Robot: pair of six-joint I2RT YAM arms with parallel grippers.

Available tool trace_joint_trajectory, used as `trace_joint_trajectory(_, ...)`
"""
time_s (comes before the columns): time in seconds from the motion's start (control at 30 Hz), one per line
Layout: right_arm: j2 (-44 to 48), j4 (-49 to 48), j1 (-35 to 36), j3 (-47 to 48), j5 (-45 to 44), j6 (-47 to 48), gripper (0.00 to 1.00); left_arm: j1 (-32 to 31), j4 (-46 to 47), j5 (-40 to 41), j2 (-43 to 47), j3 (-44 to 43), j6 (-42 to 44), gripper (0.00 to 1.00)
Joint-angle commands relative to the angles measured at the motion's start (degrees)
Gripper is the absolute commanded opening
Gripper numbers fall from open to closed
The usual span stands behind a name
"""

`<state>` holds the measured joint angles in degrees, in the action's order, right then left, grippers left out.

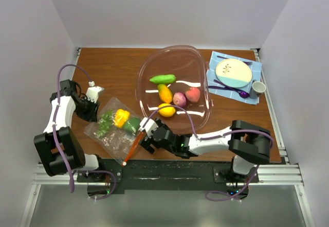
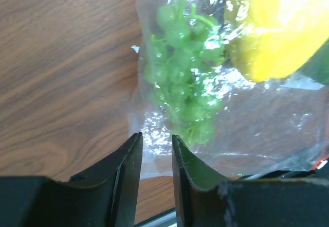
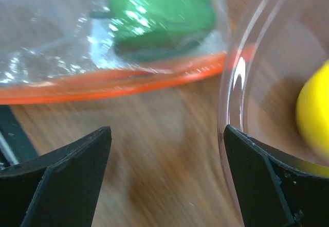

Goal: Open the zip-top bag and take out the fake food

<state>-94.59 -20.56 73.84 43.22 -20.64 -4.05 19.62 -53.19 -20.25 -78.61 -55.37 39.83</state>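
Note:
The zip-top bag (image 1: 114, 129) lies flat at the front left of the table, its orange-red zip strip (image 1: 133, 147) toward my right arm. Inside it are green grapes (image 1: 106, 122), a yellow pepper (image 1: 122, 117) and a dark green piece (image 1: 133, 125). My left gripper (image 1: 95, 112) is at the bag's far edge; in the left wrist view its jaws (image 2: 156, 142) stand a narrow gap apart over the bag's edge (image 2: 154, 134), just below the grapes (image 2: 180, 83). My right gripper (image 1: 146, 135) is wide open and empty (image 3: 167, 130), between the zip strip (image 3: 128, 80) and the bowl's wall (image 3: 231, 88).
A large clear pinkish bowl (image 1: 141, 77) holds a cucumber (image 1: 162, 79), a mango (image 1: 165, 93), a peach (image 1: 193, 94), a purplish fruit (image 1: 179, 100) and a lemon (image 1: 166, 110). At the back right, a blue mat (image 1: 213, 62) carries a plate (image 1: 233, 72), purple cutlery and a cup (image 1: 258, 88).

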Motion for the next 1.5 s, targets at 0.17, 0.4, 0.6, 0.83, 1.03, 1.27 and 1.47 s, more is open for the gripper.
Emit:
trace_joint_trajectory(0.17,3.69,1.74,1.74,4.06,-5.80,3.70,0.96,0.07,-0.69,-2.95,0.21,1.58,2.97,0.21)
trace_joint_trajectory(0.4,7.31,6.22,1.66,5.91,-8.97,9.32,0.97,0.16,0.19,-2.60,0.30,2.20,2.62,0.00)
trace_joint_trajectory(0.6,9.33,9.47,1.74,8.28,-12.75,11.17,0.98,0.07,-1.39,-2.34,1.35,-0.70,3.06,0.06)
trace_joint_trajectory(0.83,13.64,9.93,3.14,7.59,-5.91,5.73,0.87,0.16,-3.41,-3.65,1.62,-1.41,4.02,0.24)
trace_joint_trajectory(1.03,11.53,5.97,9.21,5.47,-7.13,5.02,0.79,0.07,-3.41,-5.15,1.35,0.44,4.72,0.34)
trace_joint_trajectory(1.27,8.02,4.91,11.06,4.68,-7.13,0.72,0.79,0.16,-0.87,-3.22,0.21,2.11,4.29,0.10)
trace_joint_trajectory(1.47,6.61,3.95,11.15,1.34,-6.78,-3.06,0.79,0.16,-2.97,-6.81,0.30,-2.18,2.97,0.00)
